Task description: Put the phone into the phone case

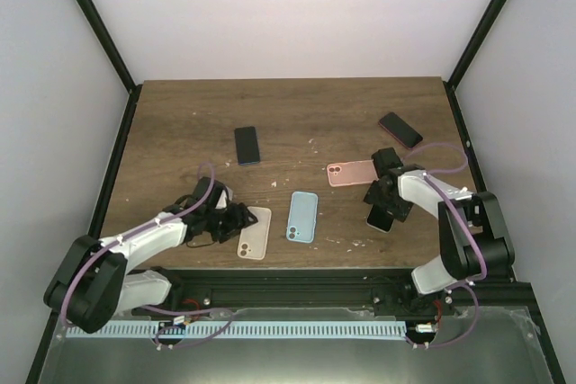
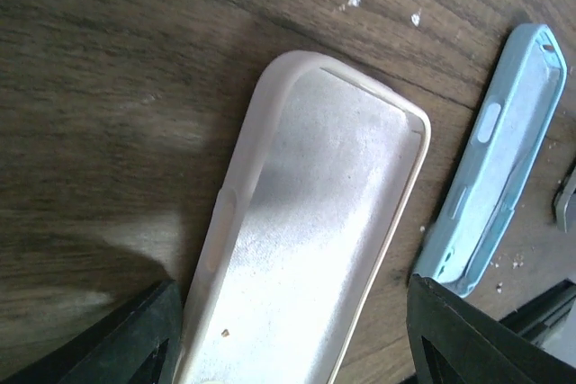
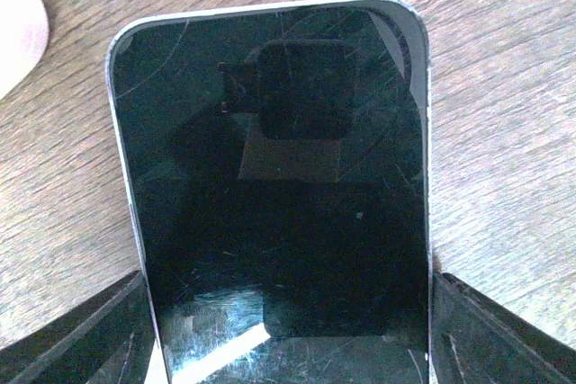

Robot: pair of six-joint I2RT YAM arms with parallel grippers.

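Note:
A cream phone case point(image 2: 306, 222) lies open side up on the wooden table and also shows in the top view point(image 1: 255, 232). My left gripper point(image 2: 292, 348) is open, with its fingers either side of the case's near end and a small gap on the right; it also shows in the top view point(image 1: 236, 218). My right gripper point(image 3: 288, 339) is shut on a black-screened phone point(image 3: 279, 177), gripping its two long edges. In the top view this gripper point(image 1: 385, 206) holds the phone point(image 1: 380, 218) at the right of the table.
A light blue case point(image 1: 302, 217) lies just right of the cream one and shows in the left wrist view point(image 2: 499, 159). A pink case point(image 1: 351, 173), a black phone point(image 1: 247, 145) and a dark phone point(image 1: 400, 129) lie farther back. Small white crumbs dot the wood.

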